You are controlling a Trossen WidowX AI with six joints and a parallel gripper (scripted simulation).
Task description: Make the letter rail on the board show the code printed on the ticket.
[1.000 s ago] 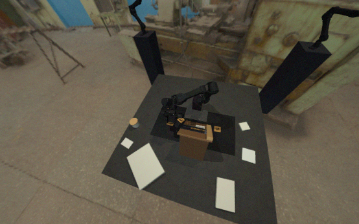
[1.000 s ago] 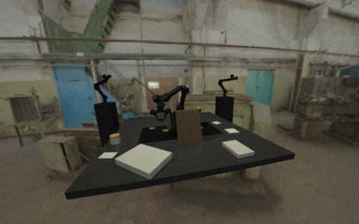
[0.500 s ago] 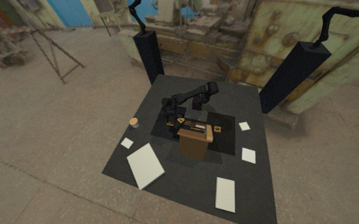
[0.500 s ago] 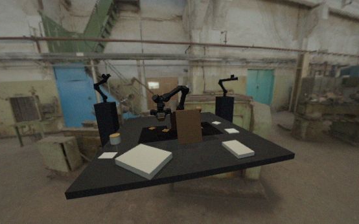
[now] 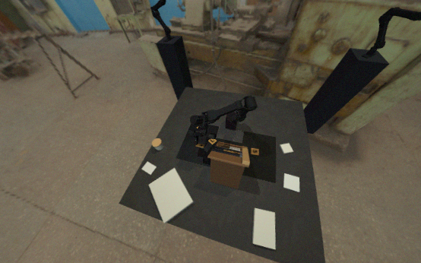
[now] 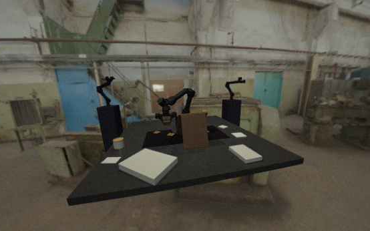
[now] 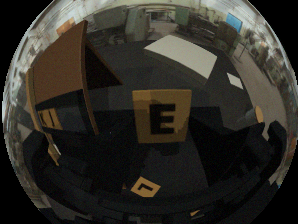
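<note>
Wrist view: one letter tile, flat, squarish, tan with a bold black E, pinched in the claw, raised above the counter. Fingertips: dark, hard to separate from the dark ground.

Board: brown, upright, plain-backed; the exterior view has its front hidden. Letter rail: on the far side, its contents too small to read from above (the wrist view catches black marks on tan there, steeply skewed). Ticket code: not legible.

Loose tile: tan, L-like mark, lying on the dark mat. Another tile: flat on the mat beside the board, letter too blurred to name.

Jar: round, grey, orange-tan top, near the counter's edge. Large slab: off-white, square-cornered, smooth. Smaller slab: off-white, oblong.
</note>
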